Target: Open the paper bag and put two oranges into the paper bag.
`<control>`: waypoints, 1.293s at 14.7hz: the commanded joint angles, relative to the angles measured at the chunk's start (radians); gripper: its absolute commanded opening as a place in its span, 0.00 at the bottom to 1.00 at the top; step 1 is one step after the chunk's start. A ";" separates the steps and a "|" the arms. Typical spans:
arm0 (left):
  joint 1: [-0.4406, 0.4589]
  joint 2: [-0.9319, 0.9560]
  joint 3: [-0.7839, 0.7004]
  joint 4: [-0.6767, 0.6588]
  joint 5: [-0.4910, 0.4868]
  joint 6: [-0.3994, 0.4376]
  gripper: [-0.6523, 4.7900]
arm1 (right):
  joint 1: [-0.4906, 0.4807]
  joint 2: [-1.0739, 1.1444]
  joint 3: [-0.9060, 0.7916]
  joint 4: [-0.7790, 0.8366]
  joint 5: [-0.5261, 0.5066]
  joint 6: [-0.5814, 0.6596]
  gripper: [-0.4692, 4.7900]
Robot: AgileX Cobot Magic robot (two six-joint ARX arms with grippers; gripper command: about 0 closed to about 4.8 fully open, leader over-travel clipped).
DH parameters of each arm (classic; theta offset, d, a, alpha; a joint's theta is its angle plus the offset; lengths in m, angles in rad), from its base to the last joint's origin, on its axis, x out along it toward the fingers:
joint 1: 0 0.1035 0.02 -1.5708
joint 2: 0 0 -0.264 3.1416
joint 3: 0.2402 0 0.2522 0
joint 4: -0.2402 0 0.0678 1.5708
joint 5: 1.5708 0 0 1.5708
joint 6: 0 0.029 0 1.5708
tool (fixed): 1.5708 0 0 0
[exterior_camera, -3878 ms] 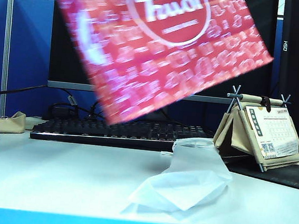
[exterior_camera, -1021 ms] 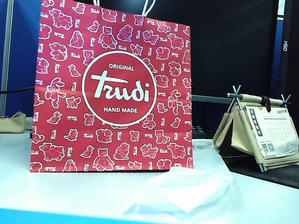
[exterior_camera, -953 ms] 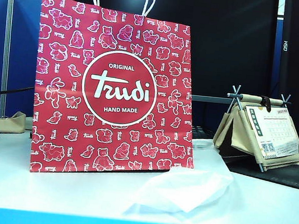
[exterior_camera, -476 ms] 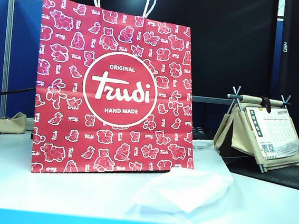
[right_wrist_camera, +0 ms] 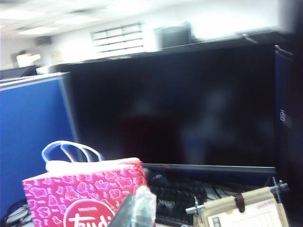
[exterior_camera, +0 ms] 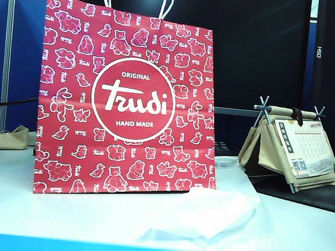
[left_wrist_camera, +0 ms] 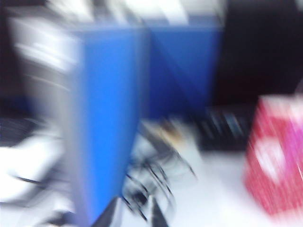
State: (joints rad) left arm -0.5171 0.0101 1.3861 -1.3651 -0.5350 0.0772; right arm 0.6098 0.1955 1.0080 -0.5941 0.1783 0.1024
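Note:
The paper bag (exterior_camera: 128, 101) stands upright on the white table (exterior_camera: 58, 216), red with white animal outlines, a round "Trudi" logo and white cord handles. No oranges show in any view. Neither gripper appears in the exterior view. In the blurred left wrist view my left gripper (left_wrist_camera: 135, 215) hangs over the table well to the side of the paper bag (left_wrist_camera: 279, 165), its two dark fingers apart with nothing between them. My right gripper (right_wrist_camera: 137, 210) is raised in front of the paper bag (right_wrist_camera: 85, 198), its fingers pressed together and empty.
A crumpled white plastic bag (exterior_camera: 206, 215) lies in front of the paper bag's right corner. A calendar stand (exterior_camera: 293, 146) sits at the right. Behind are a keyboard (right_wrist_camera: 182, 203) and a dark monitor (right_wrist_camera: 189, 109). Cables (left_wrist_camera: 151, 175) and a blue partition (left_wrist_camera: 109, 118) are at the left.
The paper bag, earlier tilted in the air, now stands on the table; over the last second it only wobbled slightly. The plastic bag lies as before.

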 commanded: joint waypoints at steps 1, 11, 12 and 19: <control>0.001 -0.004 -0.316 0.275 0.166 -0.008 0.20 | 0.004 -0.095 -0.190 0.045 0.001 -0.002 0.09; 0.002 0.000 -1.116 1.254 0.625 -0.204 0.14 | 0.003 -0.088 -0.926 0.789 -0.057 0.137 0.09; 0.002 0.000 -1.195 1.345 0.623 -0.243 0.14 | 0.003 -0.088 -0.972 0.789 -0.057 0.137 0.09; 0.003 -0.001 -1.376 1.310 0.494 -0.445 0.17 | 0.005 -0.085 -1.008 0.692 -0.027 0.137 0.09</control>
State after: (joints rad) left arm -0.5152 0.0078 0.0082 -0.0456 -0.0788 -0.3058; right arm 0.6136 0.1108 0.0078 0.0841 0.1558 0.2375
